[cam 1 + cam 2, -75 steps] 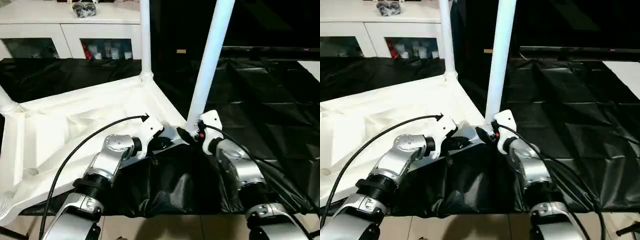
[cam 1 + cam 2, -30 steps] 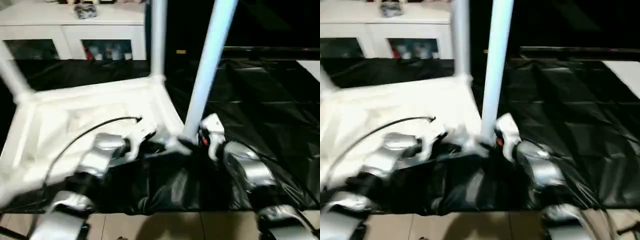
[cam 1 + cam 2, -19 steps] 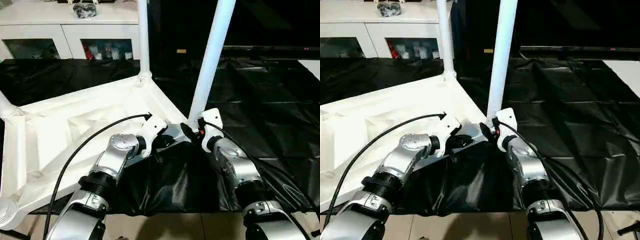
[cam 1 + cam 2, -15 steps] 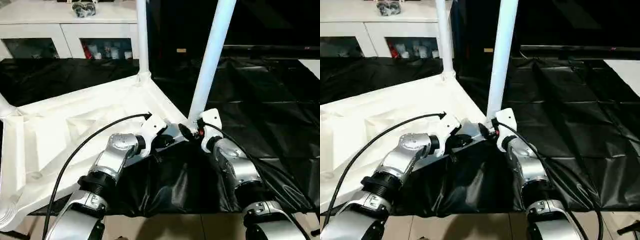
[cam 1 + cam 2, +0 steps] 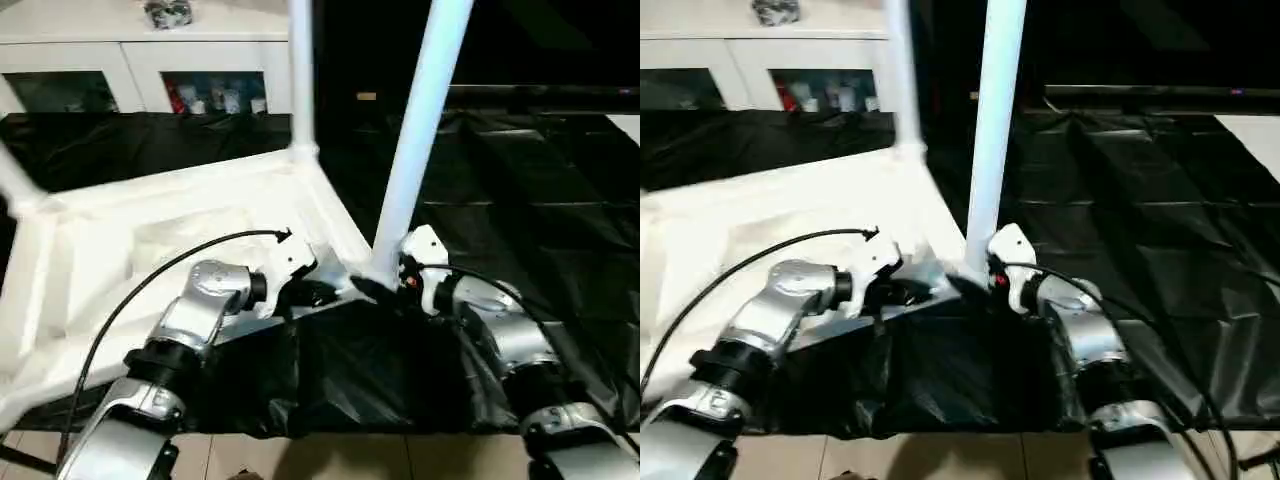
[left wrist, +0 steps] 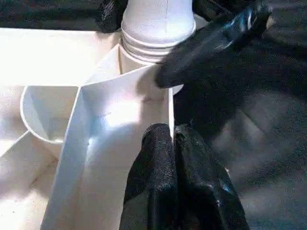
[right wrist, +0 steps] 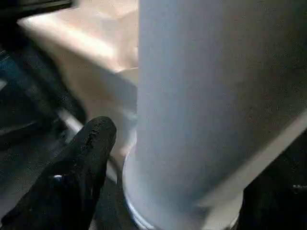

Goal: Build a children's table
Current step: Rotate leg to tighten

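The children's table lies upside down, its white ribbed tabletop (image 5: 150, 230) resting on a black sheet. Three white legs stand up from corner sockets: a near one (image 5: 415, 150), a far one (image 5: 300, 80) and one at the left edge (image 5: 15, 180). My left gripper (image 5: 312, 293) is shut on the thin rim (image 6: 144, 96) of the tabletop beside the near socket, its fingers (image 6: 153, 182) pinching that wall. My right gripper (image 5: 385, 285) is open around the near leg's base (image 7: 206, 96), one finger (image 7: 81, 172) standing apart from the tube on each side.
A white cabinet (image 5: 140, 60) with glass doors stands at the back, a dark object (image 5: 168, 12) on top. The black sheet (image 5: 530, 200) spreads to the right. Pale floor (image 5: 350, 460) shows below the near edge. A black cable (image 5: 150, 280) arcs over my left forearm.
The table has shifted, turning a little. My right gripper's fingers have spread wider around the near leg. The left gripper keeps its grip on the rim.
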Controlling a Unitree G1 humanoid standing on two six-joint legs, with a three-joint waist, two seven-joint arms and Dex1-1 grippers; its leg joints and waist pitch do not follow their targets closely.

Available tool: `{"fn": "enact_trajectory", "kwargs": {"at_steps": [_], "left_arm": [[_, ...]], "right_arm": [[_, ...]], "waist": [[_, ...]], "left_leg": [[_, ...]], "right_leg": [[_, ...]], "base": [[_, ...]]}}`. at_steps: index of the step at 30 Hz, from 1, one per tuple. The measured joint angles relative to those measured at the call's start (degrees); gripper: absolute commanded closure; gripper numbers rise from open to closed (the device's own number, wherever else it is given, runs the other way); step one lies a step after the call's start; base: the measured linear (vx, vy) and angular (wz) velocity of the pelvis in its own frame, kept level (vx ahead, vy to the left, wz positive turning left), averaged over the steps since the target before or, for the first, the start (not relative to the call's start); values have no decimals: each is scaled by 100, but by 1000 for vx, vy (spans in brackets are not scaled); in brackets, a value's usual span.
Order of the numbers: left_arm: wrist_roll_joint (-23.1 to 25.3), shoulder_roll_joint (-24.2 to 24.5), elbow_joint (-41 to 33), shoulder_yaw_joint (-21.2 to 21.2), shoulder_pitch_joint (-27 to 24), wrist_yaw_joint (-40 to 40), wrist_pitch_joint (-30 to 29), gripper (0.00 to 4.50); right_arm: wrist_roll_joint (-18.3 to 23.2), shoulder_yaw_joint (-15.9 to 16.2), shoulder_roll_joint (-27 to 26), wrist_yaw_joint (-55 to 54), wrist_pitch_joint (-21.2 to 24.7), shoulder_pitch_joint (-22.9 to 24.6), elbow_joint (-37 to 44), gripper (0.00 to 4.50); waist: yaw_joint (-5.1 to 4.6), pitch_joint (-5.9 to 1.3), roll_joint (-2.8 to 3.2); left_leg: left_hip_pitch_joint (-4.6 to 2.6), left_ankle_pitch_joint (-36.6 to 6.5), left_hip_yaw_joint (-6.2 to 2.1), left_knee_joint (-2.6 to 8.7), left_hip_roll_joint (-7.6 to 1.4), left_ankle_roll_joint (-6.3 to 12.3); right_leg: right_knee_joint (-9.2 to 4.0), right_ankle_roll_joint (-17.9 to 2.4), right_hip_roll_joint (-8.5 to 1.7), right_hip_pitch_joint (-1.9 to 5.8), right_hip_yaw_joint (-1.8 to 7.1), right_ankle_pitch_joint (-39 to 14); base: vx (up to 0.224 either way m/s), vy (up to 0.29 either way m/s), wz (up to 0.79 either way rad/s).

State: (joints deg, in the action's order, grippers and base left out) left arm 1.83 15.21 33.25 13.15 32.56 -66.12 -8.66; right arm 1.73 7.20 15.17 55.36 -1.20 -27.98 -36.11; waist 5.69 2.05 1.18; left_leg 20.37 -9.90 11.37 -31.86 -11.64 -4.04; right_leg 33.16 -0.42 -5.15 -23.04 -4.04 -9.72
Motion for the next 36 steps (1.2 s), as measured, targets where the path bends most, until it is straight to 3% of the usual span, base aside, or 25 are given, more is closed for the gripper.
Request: {"fn": "enact_trajectory", "kwargs": {"at_steps": [2,4,14,23,27,31,36], "left_arm": [[-6,74,-74,25,-40,-176,3,450],[-82,232,-137,83,-66,-438,-1,450],[-209,484,-166,166,-78,-1057,-3,450],[-193,427,-167,179,-87,-916,7,450],[21,158,-30,-2,-56,41,58,450],[105,-268,126,-207,-42,921,-36,450],[249,-734,159,-268,-5,1842,-224,450]], "right_arm": [[43,21,49,270,-45,44,10,73],[98,125,133,643,-38,73,91,104],[247,274,309,1415,242,178,427,175],[257,202,301,1310,297,312,568,180],[128,-181,-211,-62,330,207,184,181],[-19,-475,-667,-1427,330,13,-192,181],[-161,-705,-1143,-3022,577,-282,-495,181]], "waist": [[10,0,0],[14,2,-3],[85,3,-17],[115,3,-16],[53,4,-25],[-69,9,-39],[-115,9,-45]], "left_leg": [[0,1,3,-3,0,0],[-2,1,3,-3,-1,0],[-3,1,5,-4,-1,0],[-6,2,5,-8,-1,-1],[-26,6,6,-10,1,-7],[-28,7,5,-16,10,-7],[-28,7,4,-22,13,-7]], "right_leg": [[2,-2,-2,0,2,2],[5,-3,-2,1,2,2],[7,-2,-2,1,3,1],[9,-2,-3,10,4,2],[8,8,-4,24,6,-3],[0,9,-10,24,11,-4],[-5,9,-12,22,13,-4]], "base": [[0,0,0],[0,0,0],[0,0,0],[0,0,0],[0,0,0],[0,0,0],[0,0,0]]}}
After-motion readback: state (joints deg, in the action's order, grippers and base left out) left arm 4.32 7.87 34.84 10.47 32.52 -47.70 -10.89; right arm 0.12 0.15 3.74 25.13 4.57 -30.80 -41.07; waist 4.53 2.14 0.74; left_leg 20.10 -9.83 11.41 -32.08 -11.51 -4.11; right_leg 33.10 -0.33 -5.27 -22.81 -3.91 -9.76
